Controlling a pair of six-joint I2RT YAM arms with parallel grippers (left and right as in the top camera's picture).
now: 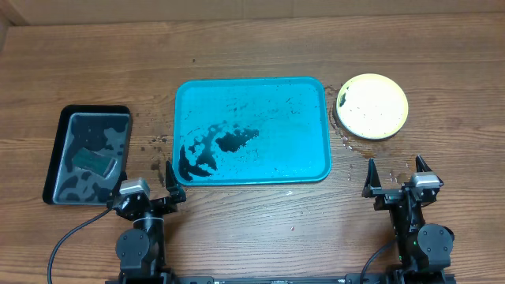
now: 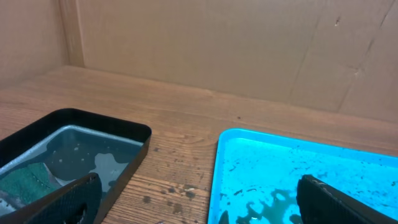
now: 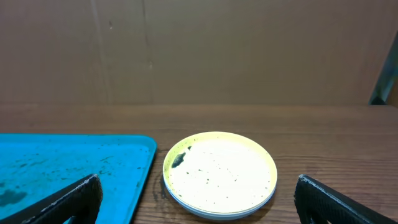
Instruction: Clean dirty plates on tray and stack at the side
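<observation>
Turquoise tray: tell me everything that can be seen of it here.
The turquoise tray is rectangular and plastic-looking, with rounded corners and a raised rim, lying flat on the wooden table. No object stands on it; its speckled floor carries dark puddles toward its near-left corner. The black tray and the stacked plates sit apart from it.

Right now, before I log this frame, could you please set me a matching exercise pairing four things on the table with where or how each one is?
Things:
1 turquoise tray
2 black tray
3 plate stack
4 green pad

Descriptions:
A on the table, right of the other things
B inside the black tray
C in the middle, smeared dark, no plates on it
D far left, holding water

Pairs: 1-C, 2-D, 3-A, 4-B
</observation>
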